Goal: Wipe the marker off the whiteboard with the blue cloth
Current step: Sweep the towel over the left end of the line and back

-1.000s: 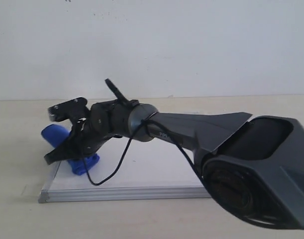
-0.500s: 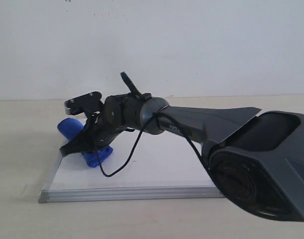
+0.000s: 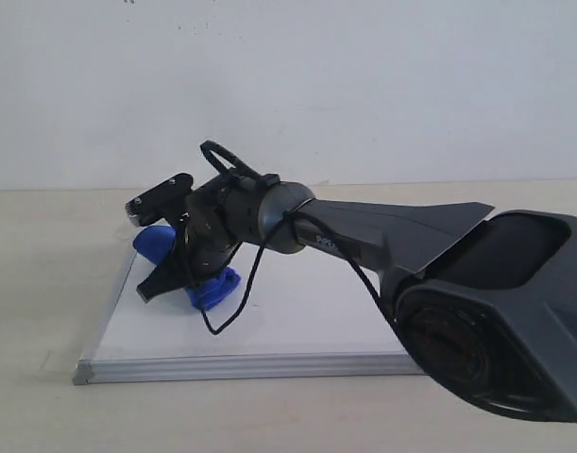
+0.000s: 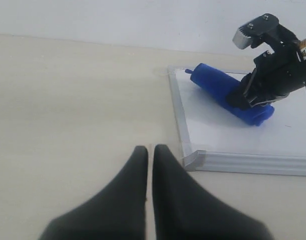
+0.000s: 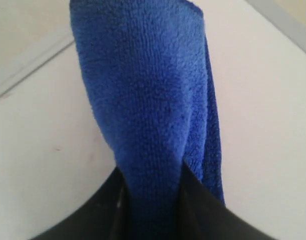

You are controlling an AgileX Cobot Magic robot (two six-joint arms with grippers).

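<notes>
Jaws on the left arm are pinched together on nothing, hanging low over the counter (image 4: pixel 67 100) just off a corner of the whiteboard (image 4: pixel 223 132). They look parked out of the way, leaving the board to the other arm.

Moving right onto the board's left part, the blue cloth (image 3: pixel 212 288) lies as a thick roll flat against the white surface. The right jaws are clenched across its middle, pile bulging out on both sides. Gripping it mid-roll probably keeps its whole length pressed down for a broad swipe.

Further right, the right arm (image 3: pixel 392 236) reaches in across the board, wrist tipped down onto the cloth.

And the marker? A few faint reddish marks show on the visible white. Whether more is hidden beneath cloth and arm or already wiped cannot be told.
</notes>
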